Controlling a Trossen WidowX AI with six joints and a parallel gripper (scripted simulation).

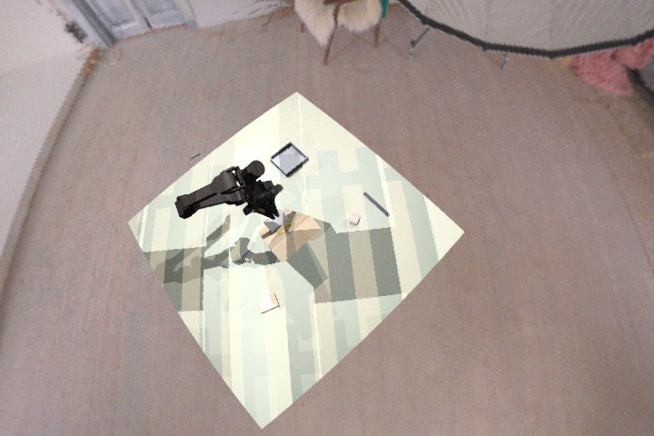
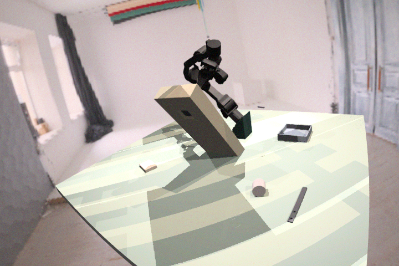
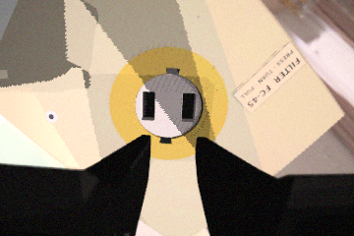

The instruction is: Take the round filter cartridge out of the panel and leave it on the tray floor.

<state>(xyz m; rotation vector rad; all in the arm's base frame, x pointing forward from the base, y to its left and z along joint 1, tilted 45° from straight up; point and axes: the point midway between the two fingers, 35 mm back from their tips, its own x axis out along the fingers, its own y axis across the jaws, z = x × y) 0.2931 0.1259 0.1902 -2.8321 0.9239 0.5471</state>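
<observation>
The round grey filter cartridge (image 3: 167,95) sits flush in the tan service panel (image 3: 293,123) (image 1: 302,233) (image 2: 206,125), inside a yellow ring (image 3: 121,105). Two dark narrow slots stand side by side on its face. The panel leans tilted on the table. My gripper (image 3: 173,145) (image 1: 273,214) points at the panel's face, just short of the cartridge, with its two fingertips at the ring's lower edge. The fingers are a little apart with nothing between them. The dark-rimmed tray (image 1: 279,151) (image 2: 292,137) lies empty, away from the panel.
A label (image 3: 268,77) is on the panel beside the ring. A pink cylinder (image 2: 259,187) (image 1: 354,219), a dark flat bar (image 2: 297,204) (image 1: 375,203) and a small tan block (image 2: 148,165) (image 1: 267,302) lie on the table. The arm's green base (image 2: 243,127) stands behind the panel.
</observation>
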